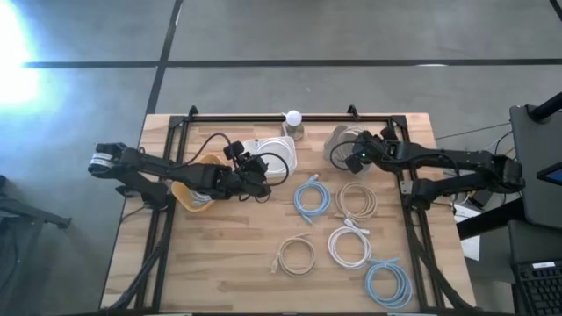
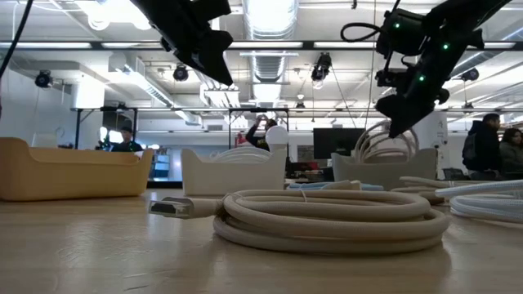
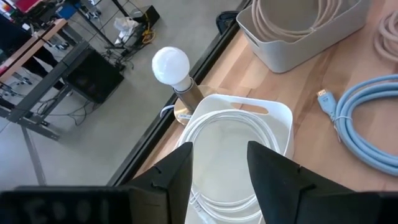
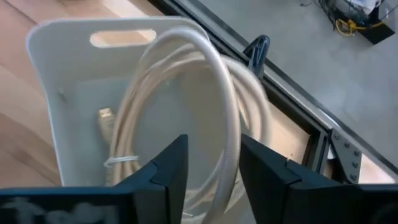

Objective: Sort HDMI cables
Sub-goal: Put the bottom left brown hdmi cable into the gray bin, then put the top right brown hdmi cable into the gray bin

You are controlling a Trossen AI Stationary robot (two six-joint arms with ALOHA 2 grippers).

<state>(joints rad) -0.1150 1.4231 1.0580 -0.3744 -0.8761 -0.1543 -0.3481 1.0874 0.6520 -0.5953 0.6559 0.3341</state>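
Note:
Five coiled HDMI cables lie loose on the table: light blue [image 1: 312, 197], beige [image 1: 357, 200], beige [image 1: 296, 256], white [image 1: 349, 246] and light blue [image 1: 388, 283]. My left gripper [image 3: 221, 168] hangs open above the white bin [image 3: 283, 121], where a white coil [image 3: 230, 134] lies flat. My right gripper [image 4: 211, 168] is open over the pale bin [image 4: 56, 99] at the far right. In it a beige coil [image 4: 227, 112] stands on edge and leans on the bin's wall. A yellow bin [image 1: 191, 200] under the left arm holds light blue cable. My right gripper comes from above with its open fingers on either side of the upright beige coil's strands [image 4: 231, 146]. The coil's lower part rests in the bin. Whether a finger touches the cable cannot be told.
A lamp with a round white bulb [image 1: 293, 118] stands at the far edge between the bins. A black frame rail [image 1: 290, 114] runs along the far and side edges. Bare wood lies near the front left [image 1: 219, 263]. People and desks show in the room beyond.

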